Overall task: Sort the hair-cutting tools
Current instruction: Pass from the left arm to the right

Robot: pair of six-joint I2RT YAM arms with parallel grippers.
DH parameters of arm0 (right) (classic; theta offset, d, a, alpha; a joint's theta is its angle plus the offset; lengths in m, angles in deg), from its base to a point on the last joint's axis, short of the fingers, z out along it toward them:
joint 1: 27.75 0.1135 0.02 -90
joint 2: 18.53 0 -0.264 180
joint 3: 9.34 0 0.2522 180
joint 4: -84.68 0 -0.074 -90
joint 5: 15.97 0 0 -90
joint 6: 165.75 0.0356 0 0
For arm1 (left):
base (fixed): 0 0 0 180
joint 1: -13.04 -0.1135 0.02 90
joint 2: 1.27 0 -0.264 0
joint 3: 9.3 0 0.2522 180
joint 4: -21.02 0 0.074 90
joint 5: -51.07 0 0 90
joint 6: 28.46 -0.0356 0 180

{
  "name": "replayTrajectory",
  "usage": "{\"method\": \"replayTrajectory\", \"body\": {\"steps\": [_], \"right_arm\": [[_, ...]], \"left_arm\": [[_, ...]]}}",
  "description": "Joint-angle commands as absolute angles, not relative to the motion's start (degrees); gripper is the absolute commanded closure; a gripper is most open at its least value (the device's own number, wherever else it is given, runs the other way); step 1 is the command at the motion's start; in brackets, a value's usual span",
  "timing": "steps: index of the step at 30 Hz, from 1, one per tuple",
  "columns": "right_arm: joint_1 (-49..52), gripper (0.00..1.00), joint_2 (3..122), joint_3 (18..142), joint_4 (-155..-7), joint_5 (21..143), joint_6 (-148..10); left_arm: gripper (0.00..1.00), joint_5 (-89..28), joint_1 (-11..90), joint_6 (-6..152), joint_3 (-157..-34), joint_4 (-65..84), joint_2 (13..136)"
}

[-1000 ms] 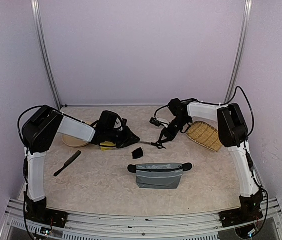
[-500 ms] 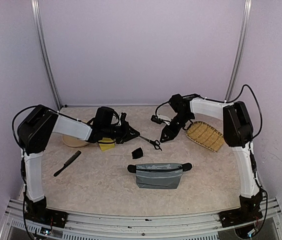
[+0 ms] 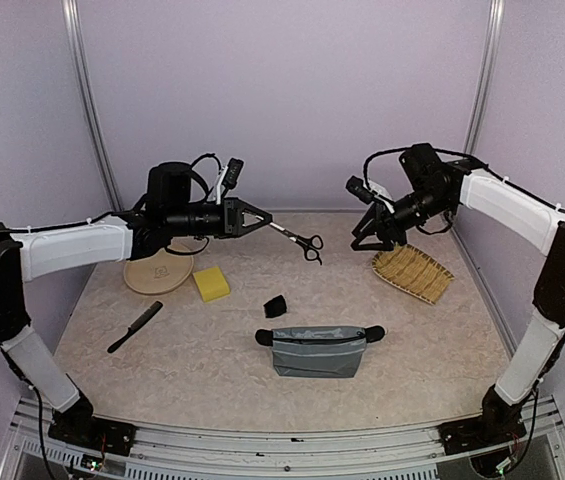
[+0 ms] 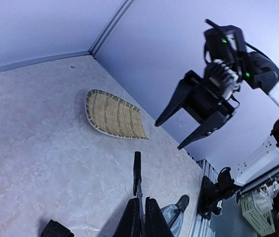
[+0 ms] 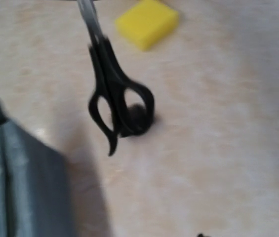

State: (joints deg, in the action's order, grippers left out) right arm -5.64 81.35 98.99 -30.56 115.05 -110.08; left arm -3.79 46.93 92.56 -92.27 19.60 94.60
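My left gripper [image 3: 262, 222] is shut on the silver blades of a pair of black-handled scissors [image 3: 309, 245] and holds them in the air over the middle of the table. In the left wrist view the fingers [image 4: 134, 222] pinch the blade and the scissors [image 4: 137, 173] point away. My right gripper [image 3: 370, 243] hangs open and empty to the right of the scissors, and it also shows in the left wrist view [image 4: 168, 136]. The right wrist view shows the scissors [image 5: 114, 98]. A long black comb [image 3: 134, 326] and a small black piece [image 3: 276, 306] lie on the table. The clipper and the second scissors are out of view.
A grey zip pouch [image 3: 317, 350] lies front centre. A round beige plate [image 3: 152, 278] and a yellow sponge [image 3: 212, 283] sit at the left. A woven tray [image 3: 414, 273] lies at the right, below my right gripper.
Both arms have risen from the table. My left gripper has carried the scissors up. My right gripper has let go of them and drawn back to the right, open.
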Motion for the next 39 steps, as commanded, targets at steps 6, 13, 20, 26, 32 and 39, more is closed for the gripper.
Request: {"method": "replayTrajectory", "body": {"steps": [6,13,20,26,32,39], "right_arm": [[-4.56,0.47,77.54,92.18,-28.49,134.31,-112.89],[-1.83,0.42,75.96,89.27,-21.08,141.13,-118.97],[6.09,0.42,74.23,83.92,-30.63,131.92,-112.34],[10.06,0.41,76.18,85.89,-33.98,127.01,-107.49],[11.12,0.46,78.02,88.46,-33.68,129.22,-106.68],[11.19,0.66,77.91,88.63,-35.47,129.5,-105.02]], "left_arm": [[1.0,-1.01,55.7,76.83,-89.02,12.9,83.25],[1.0,-6.69,60.47,78.39,-86.57,16.61,80.34],[1.0,-9.74,62.4,79.86,-86.83,19.81,83.08],[1.0,-13.73,63.06,82.33,-86.03,24.49,82.77],[1.0,-16.6,62.57,84.94,-84.34,28.89,81.21],[1.0,-16.81,61.37,87.46,-81.48,32.94,79.52]]}}
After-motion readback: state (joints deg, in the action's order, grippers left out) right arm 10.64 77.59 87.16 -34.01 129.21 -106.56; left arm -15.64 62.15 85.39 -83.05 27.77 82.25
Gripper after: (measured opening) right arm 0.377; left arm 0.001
